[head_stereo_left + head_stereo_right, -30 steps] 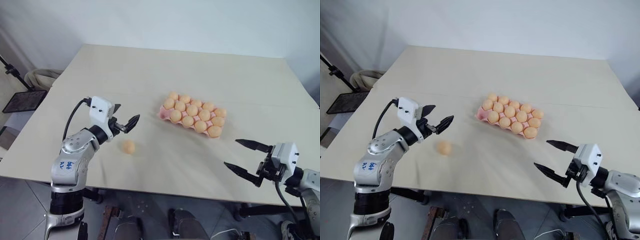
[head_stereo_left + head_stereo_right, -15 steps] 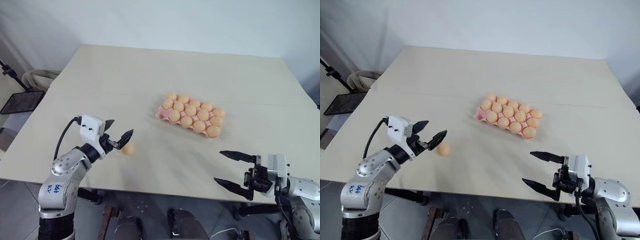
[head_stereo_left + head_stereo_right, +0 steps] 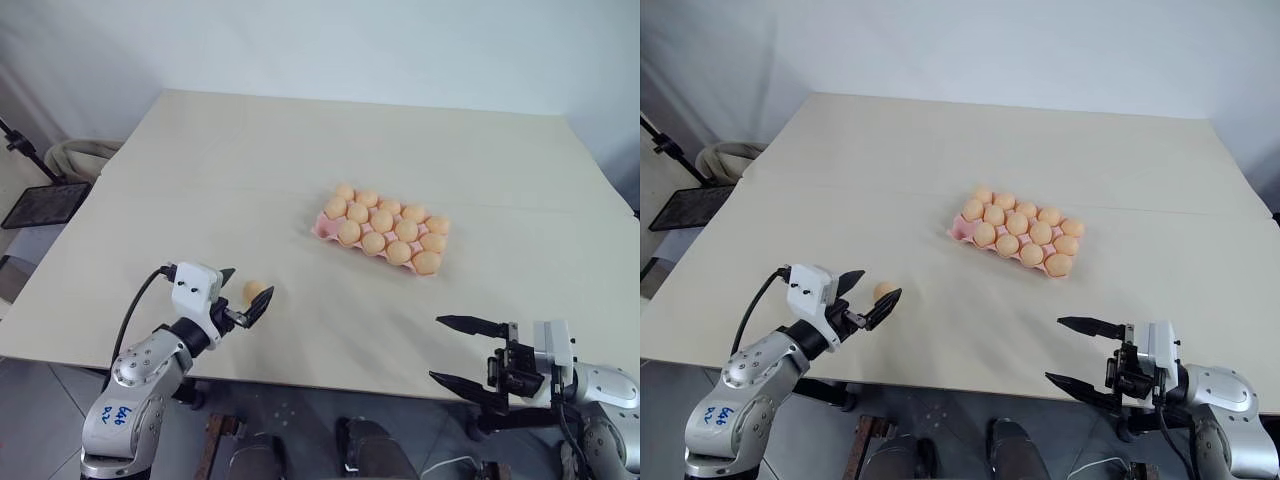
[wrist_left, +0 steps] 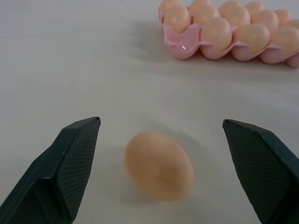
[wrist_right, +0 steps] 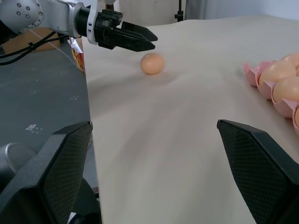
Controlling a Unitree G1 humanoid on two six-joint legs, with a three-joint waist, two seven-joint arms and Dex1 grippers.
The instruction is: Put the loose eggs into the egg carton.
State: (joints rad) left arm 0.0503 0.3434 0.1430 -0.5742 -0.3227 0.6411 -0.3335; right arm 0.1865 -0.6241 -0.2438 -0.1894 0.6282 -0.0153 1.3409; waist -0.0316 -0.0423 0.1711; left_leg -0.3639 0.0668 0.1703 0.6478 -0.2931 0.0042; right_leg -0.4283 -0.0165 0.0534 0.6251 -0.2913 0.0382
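Note:
One loose egg (image 3: pixel 255 290), pale orange-tan, lies on the beige table (image 3: pixel 300 150) near its front left. My left gripper (image 3: pixel 250 282) is low over the table with its black fingers open above and just short of the egg (image 4: pixel 159 171), not touching it. The pink egg carton (image 3: pixel 322 228) sits mid-table to the right, its cups holding several eggs. My right gripper (image 3: pixel 437 348) hangs open and empty at the table's front edge, well to the right, pointing across toward the left one.
Beyond the table's left edge stand a black tripod with a flat black tray (image 3: pixel 45 203) and a beige bag (image 3: pixel 75 155). The front edge of the table runs close under both grippers.
My left gripper has come down and back toward the front edge, so the egg now lies below and just ahead of its fingers. The right gripper has drawn back slightly and turned. The egg has not moved.

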